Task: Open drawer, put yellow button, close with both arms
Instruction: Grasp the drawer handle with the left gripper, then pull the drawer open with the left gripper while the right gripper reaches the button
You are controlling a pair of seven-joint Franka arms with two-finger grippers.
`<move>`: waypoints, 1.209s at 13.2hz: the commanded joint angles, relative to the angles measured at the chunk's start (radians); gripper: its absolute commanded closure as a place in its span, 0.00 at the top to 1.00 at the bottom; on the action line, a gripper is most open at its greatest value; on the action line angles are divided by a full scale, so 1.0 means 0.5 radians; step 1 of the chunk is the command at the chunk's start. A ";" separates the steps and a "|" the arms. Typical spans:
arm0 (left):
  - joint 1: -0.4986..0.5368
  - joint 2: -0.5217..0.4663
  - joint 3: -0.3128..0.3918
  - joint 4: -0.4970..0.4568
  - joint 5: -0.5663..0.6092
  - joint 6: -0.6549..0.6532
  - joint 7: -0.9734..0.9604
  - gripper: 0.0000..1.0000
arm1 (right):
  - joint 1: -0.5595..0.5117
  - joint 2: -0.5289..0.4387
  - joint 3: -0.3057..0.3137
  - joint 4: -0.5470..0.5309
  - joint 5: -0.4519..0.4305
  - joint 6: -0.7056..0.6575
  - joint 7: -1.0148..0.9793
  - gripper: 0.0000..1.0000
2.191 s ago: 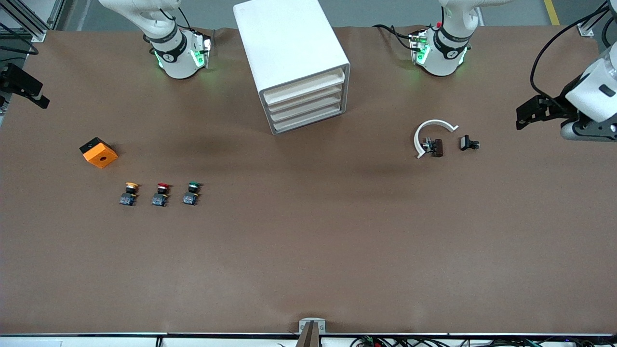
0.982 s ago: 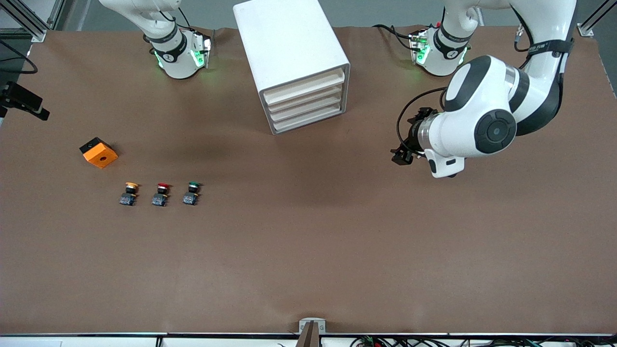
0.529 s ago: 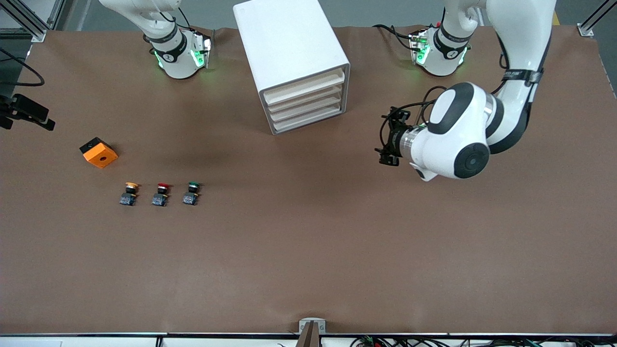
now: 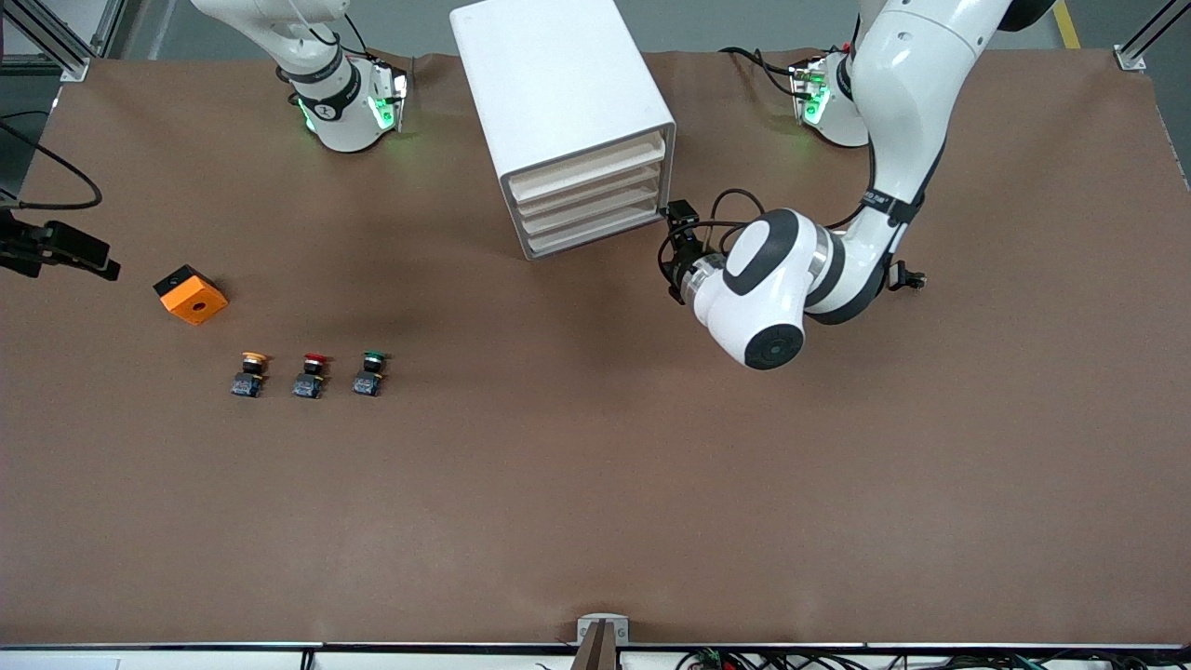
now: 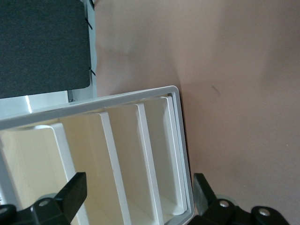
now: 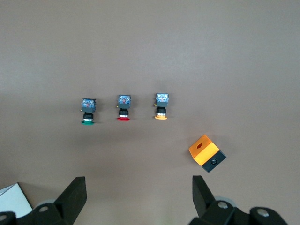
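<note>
The white cabinet stands at the table's edge nearest the robots' bases, all four drawers shut; the drawer is the uppermost. My left gripper is open beside the cabinet's lower front corner, on the left arm's end. In the left wrist view the drawer fronts fill the gap of my left gripper, inside the cabinet's frame. The yellow button stands in a row with a red and a green one. My right gripper hangs open and empty at the right arm's end.
A red button and a green button stand beside the yellow one. An orange block with a hole lies farther from the front camera than they do. A small black part peeks out beside the left arm.
My left arm has swept from its end of the table toward the cabinet's front corner, covering the small parts there. My right gripper has drifted slightly. Both stay open.
</note>
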 commanded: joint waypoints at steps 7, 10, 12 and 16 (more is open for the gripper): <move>-0.126 0.081 0.008 0.090 -0.331 -0.041 -0.113 1.00 | -0.205 0.136 0.016 -0.333 0.019 0.536 -0.100 1.00; -0.202 0.087 0.008 0.084 -0.337 -0.041 -0.138 1.00 | -0.224 0.139 0.019 -0.615 0.022 0.950 -0.100 1.00; -0.203 0.099 0.005 0.086 -0.392 -0.075 -0.156 1.00 | -0.221 0.152 0.019 -0.800 0.028 1.214 -0.072 1.00; -0.203 0.136 0.008 0.090 -0.564 -0.145 -0.178 1.00 | -0.205 0.207 0.019 -1.052 0.031 1.616 0.118 1.00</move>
